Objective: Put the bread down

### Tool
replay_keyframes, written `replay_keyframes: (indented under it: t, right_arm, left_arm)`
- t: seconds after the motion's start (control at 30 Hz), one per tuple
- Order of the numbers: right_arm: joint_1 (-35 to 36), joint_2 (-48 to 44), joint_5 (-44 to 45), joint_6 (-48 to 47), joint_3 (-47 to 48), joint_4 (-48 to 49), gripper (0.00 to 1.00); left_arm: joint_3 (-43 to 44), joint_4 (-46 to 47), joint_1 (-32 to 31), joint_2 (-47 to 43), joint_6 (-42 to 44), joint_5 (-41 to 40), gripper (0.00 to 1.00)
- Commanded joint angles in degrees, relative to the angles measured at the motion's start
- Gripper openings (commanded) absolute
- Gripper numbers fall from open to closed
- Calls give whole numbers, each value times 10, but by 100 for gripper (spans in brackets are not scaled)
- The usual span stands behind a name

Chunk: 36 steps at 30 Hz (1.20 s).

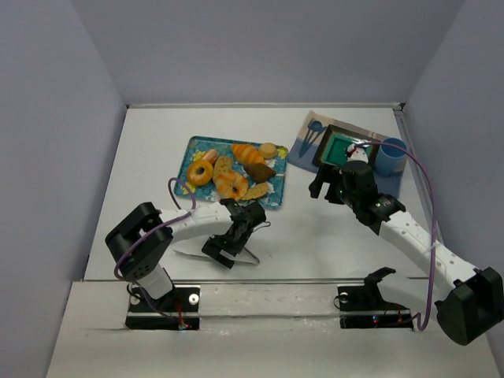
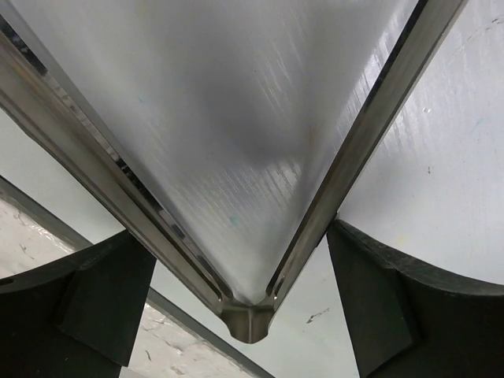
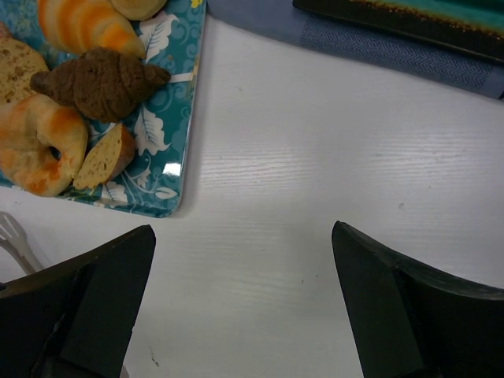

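A teal patterned tray (image 1: 191, 153) holds several breads: an orange croissant (image 1: 249, 153), a brown croissant (image 1: 261, 171), a bagel (image 1: 231, 185) and a glazed ring (image 1: 200, 172). Metal tongs (image 1: 189, 255) lie on the table in front of the tray. My left gripper (image 1: 228, 244) is open and low over them. In the left wrist view the tongs' hinge (image 2: 248, 319) sits between my open fingers (image 2: 102, 299), with a gap on each side. My right gripper (image 1: 323, 187) is open and empty above bare table (image 3: 260, 236), right of the tray (image 3: 161, 169) and brown croissant (image 3: 98, 83).
A green square plate (image 1: 340, 148) lies on a blue placemat (image 1: 303, 153) at the back right, with a blue cup (image 1: 390, 156) beside it. The placemat's edge (image 3: 354, 43) shows in the right wrist view. Grey walls enclose the table.
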Motion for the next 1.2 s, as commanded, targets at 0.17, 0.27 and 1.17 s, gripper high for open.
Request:
replay_keyframes:
  t: [0.17, 0.27, 1.17]
  right_arm:
    - [2, -9, 3, -8, 8, 17, 100]
    - [2, -9, 6, -10, 7, 17, 100]
    - [2, -31, 16, -14, 10, 16, 99]
  left_arm:
    - [-17, -48, 16, 70, -38, -47, 99]
    - [-32, -31, 20, 63, -31, -40, 99]
    - [162, -173, -182, -109, 117, -275, 43]
